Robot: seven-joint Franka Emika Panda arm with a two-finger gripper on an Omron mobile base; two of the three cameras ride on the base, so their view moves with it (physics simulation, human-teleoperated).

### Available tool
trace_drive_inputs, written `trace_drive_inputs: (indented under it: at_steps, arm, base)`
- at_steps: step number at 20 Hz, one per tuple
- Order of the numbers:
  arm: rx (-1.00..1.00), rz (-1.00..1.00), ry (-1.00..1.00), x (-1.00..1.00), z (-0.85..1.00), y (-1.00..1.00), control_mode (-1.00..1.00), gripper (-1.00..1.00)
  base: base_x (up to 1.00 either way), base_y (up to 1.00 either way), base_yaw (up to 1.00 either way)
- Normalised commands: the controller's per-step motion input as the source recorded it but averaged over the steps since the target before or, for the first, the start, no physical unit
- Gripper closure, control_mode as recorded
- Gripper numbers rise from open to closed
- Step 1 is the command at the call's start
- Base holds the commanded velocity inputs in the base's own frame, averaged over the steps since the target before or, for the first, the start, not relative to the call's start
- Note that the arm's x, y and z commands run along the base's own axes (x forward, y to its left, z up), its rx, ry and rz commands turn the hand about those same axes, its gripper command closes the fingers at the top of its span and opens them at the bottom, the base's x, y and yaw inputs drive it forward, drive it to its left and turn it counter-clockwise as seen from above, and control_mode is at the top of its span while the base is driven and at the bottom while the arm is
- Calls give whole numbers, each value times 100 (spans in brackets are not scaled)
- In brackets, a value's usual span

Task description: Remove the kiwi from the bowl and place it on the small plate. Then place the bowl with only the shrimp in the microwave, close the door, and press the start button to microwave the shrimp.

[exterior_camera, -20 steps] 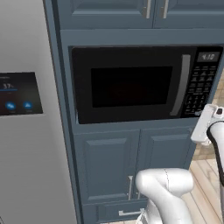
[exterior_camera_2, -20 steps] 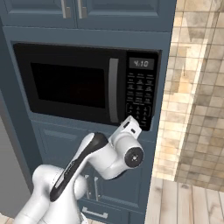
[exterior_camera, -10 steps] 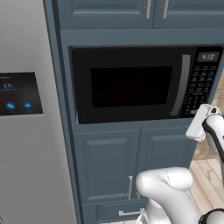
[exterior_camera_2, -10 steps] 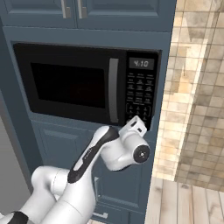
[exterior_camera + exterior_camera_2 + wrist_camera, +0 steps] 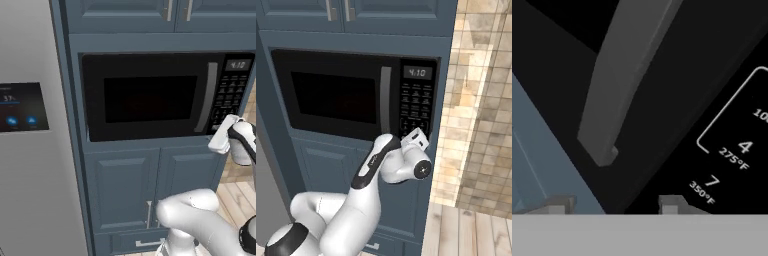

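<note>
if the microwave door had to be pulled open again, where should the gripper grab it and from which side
Grip the long vertical grey handle on the door, just left of the keypad. Come straight in from the front, jaws to its left and right, around mid-height: the bar is narrow and stands proud of the glass, so fingers can likely straddle it.

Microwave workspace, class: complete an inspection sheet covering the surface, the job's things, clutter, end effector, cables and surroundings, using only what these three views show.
Surface: nothing seen.
Job's things: built-in black microwave; its black door with dark glass window is closed, long vertical grey handle beside the right-side keypad; small display lit.
Clutter: nothing seen.
End effector: end effector close to the microwave's lower right corner, near the handle's lower end and the keypad's bottom; tips apart, nothing between them.
Cables: nothing seen.
Surroundings: blue-grey cabinet doors above and below; grey appliance with blue-lit screen to the left; beige stone-tile wall and wood floor to the right.
</note>
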Motion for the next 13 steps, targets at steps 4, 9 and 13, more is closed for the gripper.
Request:
trace_drive_inputs:
  at_steps: [4, 9, 13]
  arm:
    - [7, 0, 0, 44, -22, -18, -100, -100]
    - [6, 0, 0, 41, -29, -3, -100, -100]
    - [3, 0, 2, 29, -17, 0, -100, -100]
  base:
    - [0, 0, 0]
    - [0, 0, 0]
    - [0, 0, 0]
